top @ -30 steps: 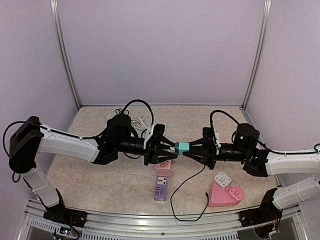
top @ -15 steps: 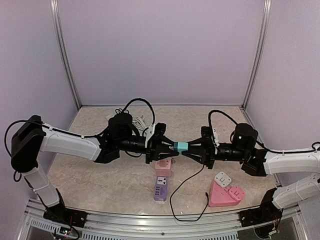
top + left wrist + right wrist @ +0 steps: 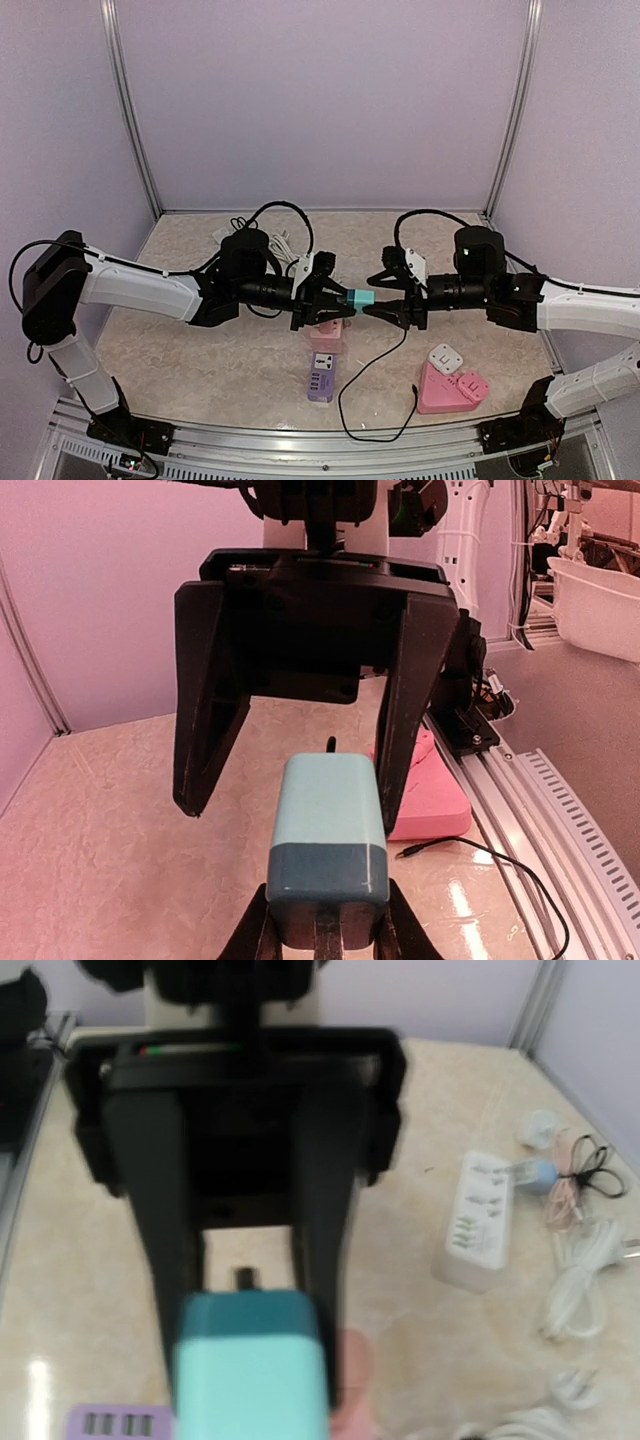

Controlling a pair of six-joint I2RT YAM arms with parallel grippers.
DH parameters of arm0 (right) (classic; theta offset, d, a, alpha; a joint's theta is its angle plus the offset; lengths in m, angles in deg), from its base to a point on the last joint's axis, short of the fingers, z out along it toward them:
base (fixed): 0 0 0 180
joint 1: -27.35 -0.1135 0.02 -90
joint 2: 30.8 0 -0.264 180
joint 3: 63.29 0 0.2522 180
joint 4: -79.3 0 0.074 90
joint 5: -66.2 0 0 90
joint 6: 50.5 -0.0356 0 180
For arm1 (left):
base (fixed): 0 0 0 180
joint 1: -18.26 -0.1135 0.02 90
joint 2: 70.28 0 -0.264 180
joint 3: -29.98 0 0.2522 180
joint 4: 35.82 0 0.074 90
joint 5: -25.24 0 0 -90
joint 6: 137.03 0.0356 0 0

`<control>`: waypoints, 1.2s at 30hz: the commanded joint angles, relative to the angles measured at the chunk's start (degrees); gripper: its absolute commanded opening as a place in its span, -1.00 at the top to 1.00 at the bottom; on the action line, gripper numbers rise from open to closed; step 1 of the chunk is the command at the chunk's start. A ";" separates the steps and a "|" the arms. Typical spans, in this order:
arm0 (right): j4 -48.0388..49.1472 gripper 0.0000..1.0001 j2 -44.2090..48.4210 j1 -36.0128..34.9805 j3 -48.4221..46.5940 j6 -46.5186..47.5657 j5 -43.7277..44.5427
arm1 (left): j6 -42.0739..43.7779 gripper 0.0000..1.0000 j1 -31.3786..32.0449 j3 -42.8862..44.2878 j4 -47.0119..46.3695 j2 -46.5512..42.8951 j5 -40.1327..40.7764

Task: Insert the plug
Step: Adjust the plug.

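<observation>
You have two arms, left arm (image 3: 140, 290) and right arm (image 3: 585, 310), white shells between black joint housings, a black cable (image 3: 278, 204) looping over each wrist, left gripper (image 3: 340, 300) and right gripper (image 3: 376, 303) matte black with long tapering fingers (image 3: 205, 700)

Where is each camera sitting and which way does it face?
Top: above and behind, looking down at the table; both arms show.
Left wrist: looks along its own fingers at the teal plug and the open right gripper.
Right wrist: faces the left gripper holding that plug.
Shared: the plug, in all three.
</observation>
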 commanded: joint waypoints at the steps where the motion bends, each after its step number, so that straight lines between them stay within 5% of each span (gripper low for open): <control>1: -6.59 0.04 -2.97 -0.35 -3.84 1.10 -1.25 | 2.01 1.00 0.13 -0.54 1.75 -1.12 0.69; 12: -4.53 1.00 -4.29 -1.28 -4.53 1.98 -2.42 | 3.65 1.00 0.10 -1.31 1.99 -1.33 1.36; 14: -4.64 1.00 -4.27 -1.35 -4.19 1.96 -2.64 | 3.62 1.00 0.05 -1.50 1.75 -1.32 1.50; 15: -4.28 1.00 -3.84 -1.33 -3.55 1.91 -2.47 | 3.29 0.76 -0.11 -1.76 1.46 -1.39 1.46; 17: -3.00 1.00 -2.73 -1.11 -1.08 2.00 -0.94 | 3.09 -0.25 -0.48 -2.62 0.60 -1.70 0.43; 19: -1.22 1.00 -1.62 0.36 2.08 2.11 0.58 | 3.37 -0.67 -0.78 -3.70 0.64 -2.71 0.21; 26: 4.56 1.00 -1.35 4.13 9.91 1.03 0.84 | 3.12 -0.92 -2.02 -9.76 6.69 -5.50 6.94; 36: 12.00 1.00 -9.71 4.27 11.55 0.66 -1.10 | 1.06 -0.97 -3.79 -13.31 4.78 -2.28 12.66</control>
